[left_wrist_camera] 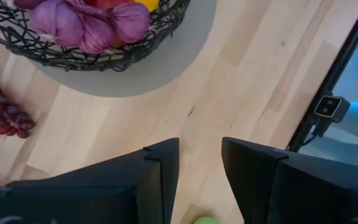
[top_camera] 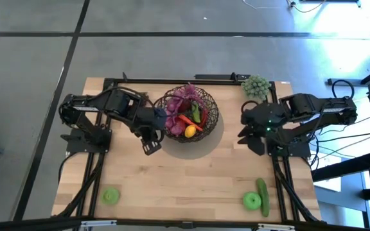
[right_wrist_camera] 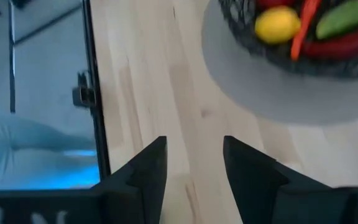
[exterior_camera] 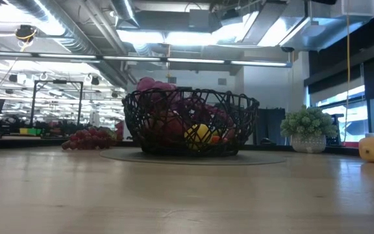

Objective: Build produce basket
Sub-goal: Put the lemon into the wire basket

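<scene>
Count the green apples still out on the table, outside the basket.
2. One green apple lies near the front left corner; the other green apple lies near the front right, beside a cucumber. The basket may hide more.

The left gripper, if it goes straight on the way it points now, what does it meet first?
Probably bare wooden table: between the left gripper fingers only boards show. The dark woven wire basket lies off to one side. Depth is unclear.
</scene>
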Motion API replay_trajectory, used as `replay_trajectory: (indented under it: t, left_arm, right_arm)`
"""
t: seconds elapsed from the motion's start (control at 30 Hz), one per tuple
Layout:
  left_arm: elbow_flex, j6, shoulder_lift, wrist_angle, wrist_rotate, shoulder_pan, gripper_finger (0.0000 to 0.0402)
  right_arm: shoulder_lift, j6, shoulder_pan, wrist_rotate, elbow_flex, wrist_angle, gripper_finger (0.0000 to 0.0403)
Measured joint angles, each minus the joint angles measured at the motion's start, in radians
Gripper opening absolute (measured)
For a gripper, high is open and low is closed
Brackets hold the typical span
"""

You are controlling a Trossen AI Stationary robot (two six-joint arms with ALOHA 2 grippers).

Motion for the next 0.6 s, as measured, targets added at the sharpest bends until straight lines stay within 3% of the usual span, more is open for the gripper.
replay_trajectory:
  t: [0.2,0.37,0.6]
  left_arm:
    - [0.0,0.0,0.0,0.0,0.0,0.001,0.011]
    - [0.0,0.0,0.0,0.0,-0.016,0.0,0.011]
    - [0.0,-0.002,0.0,0.0,-0.025,0.0,0.011]
  right_arm:
    - [0.013,0.021,-0.003,0.017,0.0,0.034,0.0155]
    - [0.051,-0.026,-0.011,-0.03,0.0,0.005,0.0155]
    - [0.137,-0.183,-0.011,0.029,0.0,-0.197,0.0155]
